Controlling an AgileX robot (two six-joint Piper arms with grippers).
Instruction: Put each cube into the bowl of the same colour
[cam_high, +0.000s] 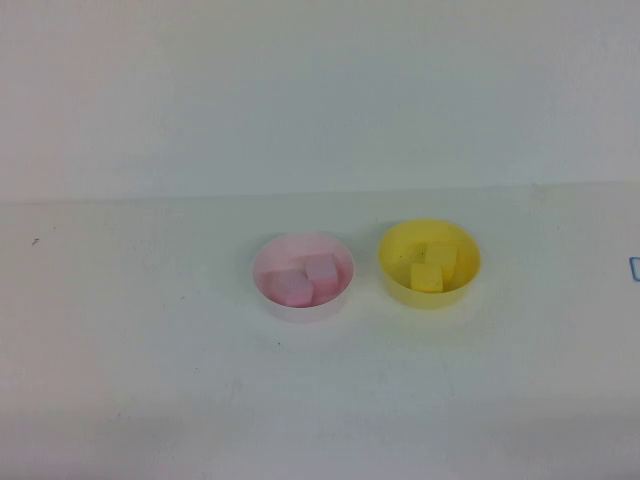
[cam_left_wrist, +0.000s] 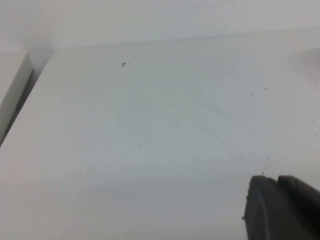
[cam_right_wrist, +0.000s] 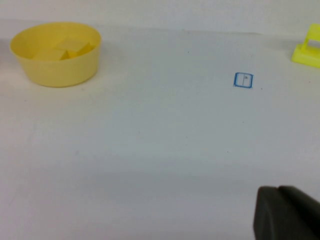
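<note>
The pale pink bowl (cam_high: 300, 311) stands at the table's middle with two pink cubes (cam_high: 321, 268) (cam_high: 290, 288) inside. Right of it, the yellow bowl (cam_high: 396, 243) holds two yellow cubes (cam_high: 441, 256) (cam_high: 427, 277). The yellow bowl (cam_right_wrist: 57, 72) with its cubes (cam_right_wrist: 70, 48) also shows in the right wrist view. Neither gripper shows in the high view. My left gripper (cam_left_wrist: 276, 181) is shut and empty over bare table. My right gripper (cam_right_wrist: 279, 190) is shut and empty, well away from the yellow bowl.
A small blue square mark (cam_right_wrist: 243, 80) is on the table right of the yellow bowl, at the high view's right edge (cam_high: 635, 268). A yellow plastic piece (cam_right_wrist: 307, 50) stands beyond it. The table's left edge (cam_left_wrist: 17, 97) shows in the left wrist view.
</note>
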